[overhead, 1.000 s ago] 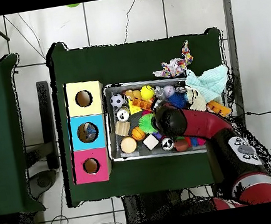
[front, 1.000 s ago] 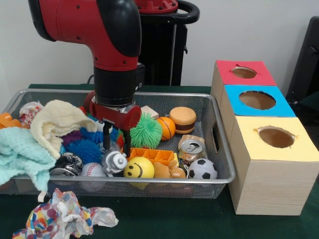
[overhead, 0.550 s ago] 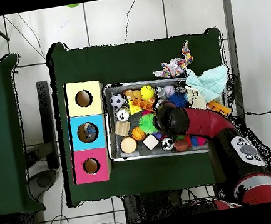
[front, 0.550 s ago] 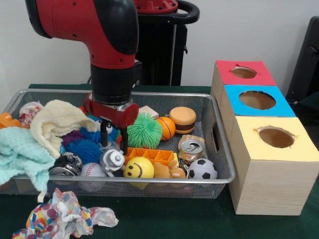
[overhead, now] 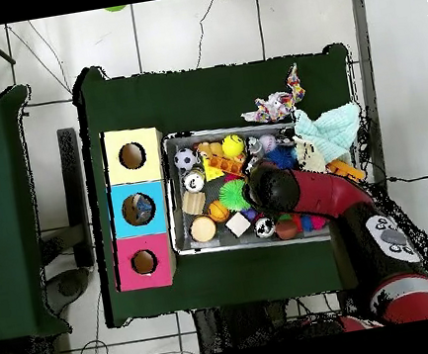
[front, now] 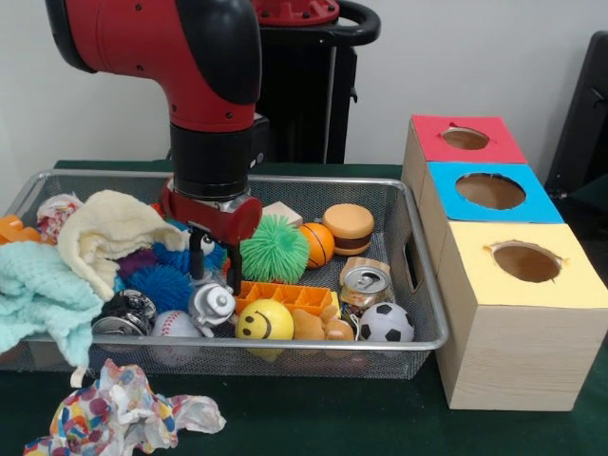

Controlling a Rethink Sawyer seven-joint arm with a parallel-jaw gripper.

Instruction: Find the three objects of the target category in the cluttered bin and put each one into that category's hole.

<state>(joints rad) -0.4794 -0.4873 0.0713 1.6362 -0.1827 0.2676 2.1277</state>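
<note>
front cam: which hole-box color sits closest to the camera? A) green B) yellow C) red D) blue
B: the yellow-topped box is the nearest and lowest in the front view, with the blue-topped box behind it and the red-topped box farthest back.

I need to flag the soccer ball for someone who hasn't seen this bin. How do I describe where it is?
Look in the wire mesh bin, at the front corner nearest the yellow-topped box. The soccer ball sits there, below an opened drink can. It is the only ball with black and white patches; the nearby yellow ball has a smiley face.
</note>
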